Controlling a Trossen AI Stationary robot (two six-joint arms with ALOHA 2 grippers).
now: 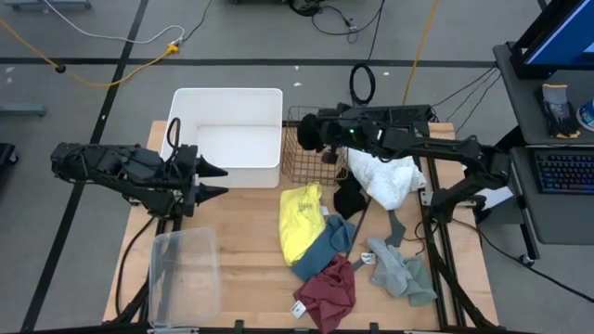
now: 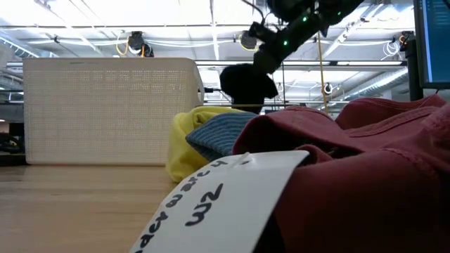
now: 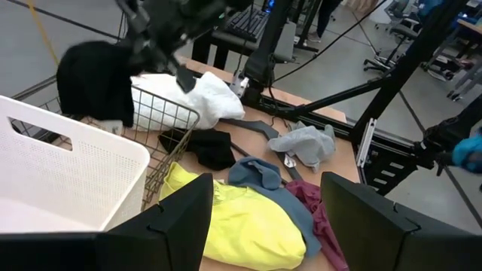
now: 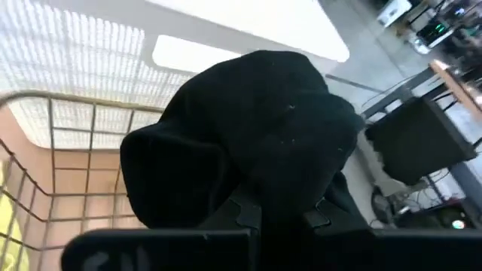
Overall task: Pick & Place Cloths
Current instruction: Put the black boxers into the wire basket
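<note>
My right gripper reaches from the table's right over the wire basket and is shut on a black cloth, which also shows in the low view. On the table lie a white cloth, a second black cloth, a yellow cloth, a blue-teal cloth, a maroon cloth and small grey-green cloths. My left gripper hovers open at the table's left, beside the white bin, with nothing between its fingers. My right gripper pinches a bunched part of the black cloth between its two fingers. The fingers slant down toward the table's left. The cloth hangs in a lump off the fingertips, lifted clear, over the wire basket.
A white bin stands at the far middle, with the wire basket to its right. A clear plastic container sits near the front left. A dark grey hanger lies among the cloths. A white tag lies on the maroon cloth.
</note>
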